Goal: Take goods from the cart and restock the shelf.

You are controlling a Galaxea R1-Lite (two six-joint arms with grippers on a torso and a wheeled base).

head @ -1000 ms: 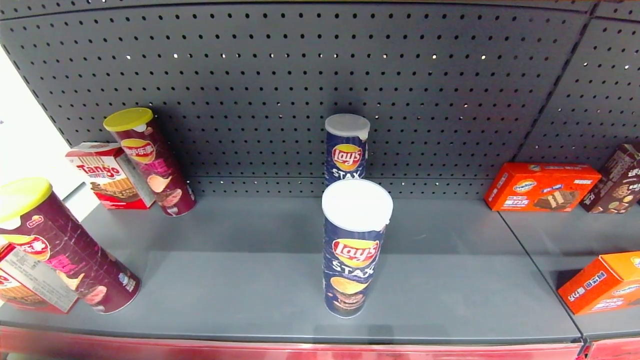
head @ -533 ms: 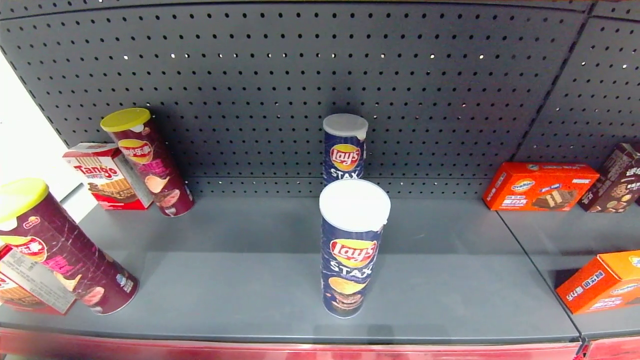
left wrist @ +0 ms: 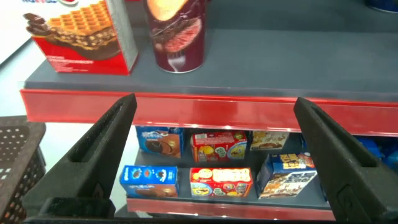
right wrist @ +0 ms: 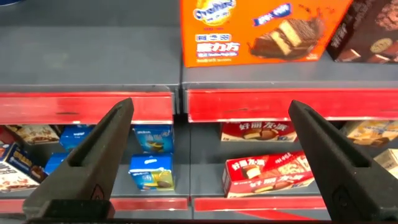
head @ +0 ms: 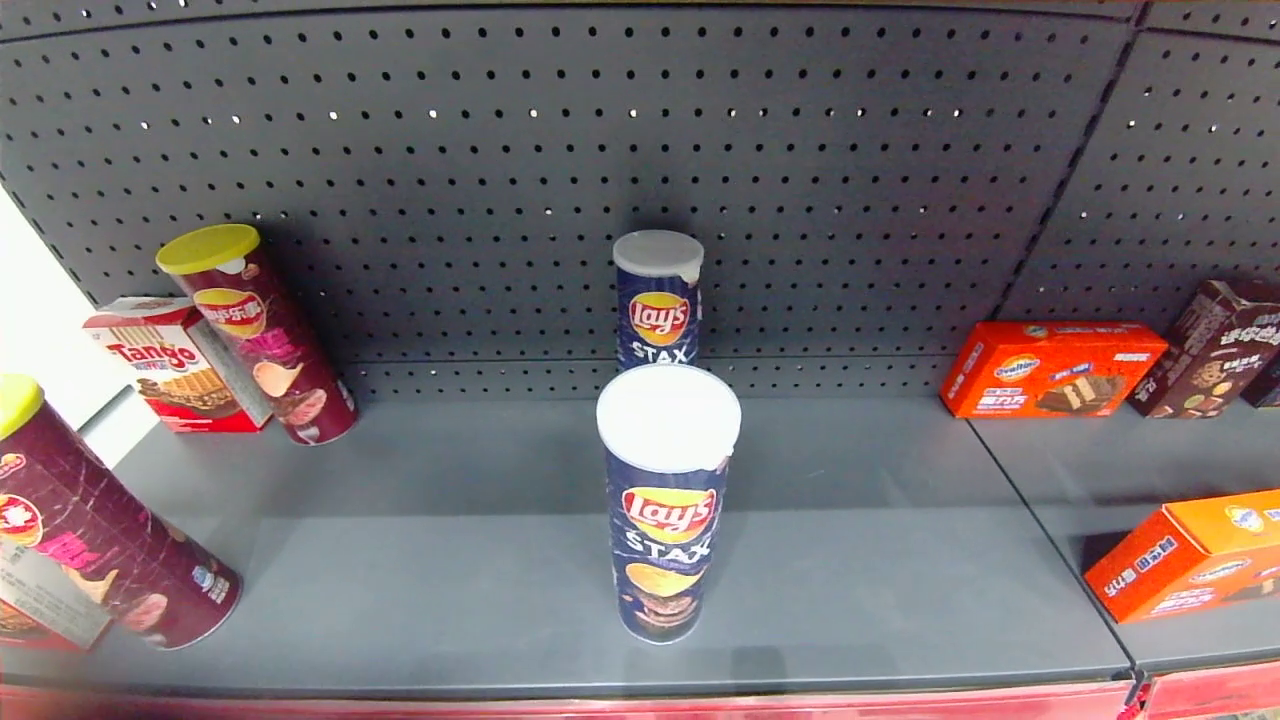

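On the grey shelf (head: 880, 560) a blue chip can (head: 665, 510) stands upright near the front edge, and a second blue can (head: 657, 305) stands behind it against the pegboard. My left gripper (left wrist: 214, 180) is open and empty, level with the shelf's red front strip (left wrist: 205, 109), below a maroon can (left wrist: 177, 34) and a wafer box (left wrist: 81, 31). My right gripper (right wrist: 214, 180) is also open and empty, in front of the red strip (right wrist: 280, 102) beneath an orange box (right wrist: 261, 28).
Maroon cans (head: 260, 335) (head: 90, 540) and a wafer box (head: 170, 365) stand at the left. At the right are orange boxes (head: 1050, 368) (head: 1185, 555) and a brown box (head: 1215, 350). A lower shelf holds biscuit boxes (left wrist: 221, 180). A dark basket (left wrist: 18, 162) is beside the left gripper.
The whole head picture has shifted, so the camera has moved. The goods on the shelf stand as before.
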